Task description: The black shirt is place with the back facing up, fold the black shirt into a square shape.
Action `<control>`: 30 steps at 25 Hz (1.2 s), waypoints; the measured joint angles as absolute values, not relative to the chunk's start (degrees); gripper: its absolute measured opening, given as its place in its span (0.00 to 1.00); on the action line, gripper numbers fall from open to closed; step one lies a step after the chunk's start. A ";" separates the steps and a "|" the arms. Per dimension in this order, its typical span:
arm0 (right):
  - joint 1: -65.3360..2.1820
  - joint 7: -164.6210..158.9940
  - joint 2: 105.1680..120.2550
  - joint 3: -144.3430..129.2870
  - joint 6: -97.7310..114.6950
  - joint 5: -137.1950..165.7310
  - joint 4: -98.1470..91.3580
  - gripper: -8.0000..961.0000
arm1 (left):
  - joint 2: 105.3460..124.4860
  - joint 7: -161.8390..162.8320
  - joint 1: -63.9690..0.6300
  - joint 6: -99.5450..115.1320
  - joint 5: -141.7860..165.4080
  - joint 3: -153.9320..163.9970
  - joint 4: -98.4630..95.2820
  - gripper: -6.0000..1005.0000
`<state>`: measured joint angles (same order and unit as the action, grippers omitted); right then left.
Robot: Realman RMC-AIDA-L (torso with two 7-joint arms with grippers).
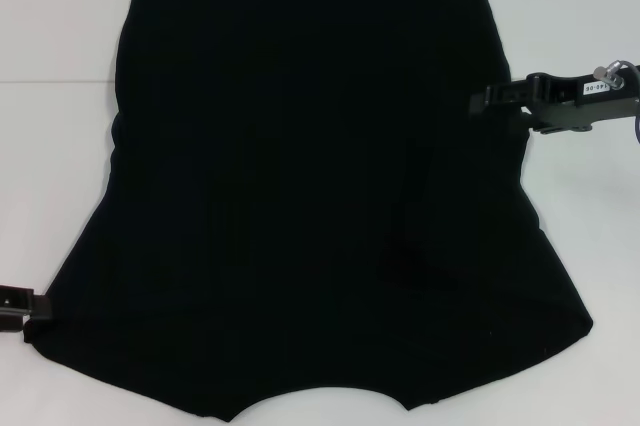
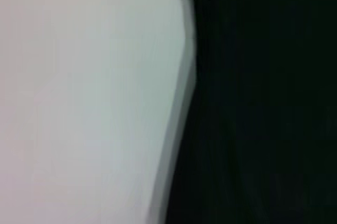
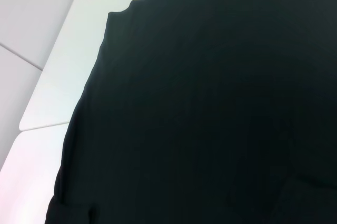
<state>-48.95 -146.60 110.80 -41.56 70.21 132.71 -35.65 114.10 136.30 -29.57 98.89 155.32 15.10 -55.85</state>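
The shirt (image 1: 320, 196) lies flat on the counter (image 1: 60, 26), collar end nearest. The left gripper (image 1: 25, 308) touches its sleeve corner; the right gripper (image 1: 490, 101) hovers over its side edge. Whether the left's jaws are wide or closed cannot be told; the right's are wide open.

From the head camera we look forward and steeply down, taking in nearly all of the black shirt (image 1: 320, 186) spread on the white table (image 1: 60, 26), with the left end effector (image 1: 25, 311) at the near left edge and the right end effector (image 1: 500, 98) entering from the right. Our left wrist camera sits very close to the table, facing the shirt's left border against bare tabletop. Our right wrist camera hangs higher, looking across the shirt toward its far left corner. All three views share the shirt's left edge.
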 joint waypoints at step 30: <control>-48.08 -146.60 110.77 -40.20 70.14 132.53 -35.69 0.86 | 114.35 136.93 -30.12 90.58 157.70 18.46 -51.71 0.51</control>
<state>-48.08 -146.60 110.77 -40.20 70.14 132.53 -35.69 114.35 136.93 -30.12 90.58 157.70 18.46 -51.71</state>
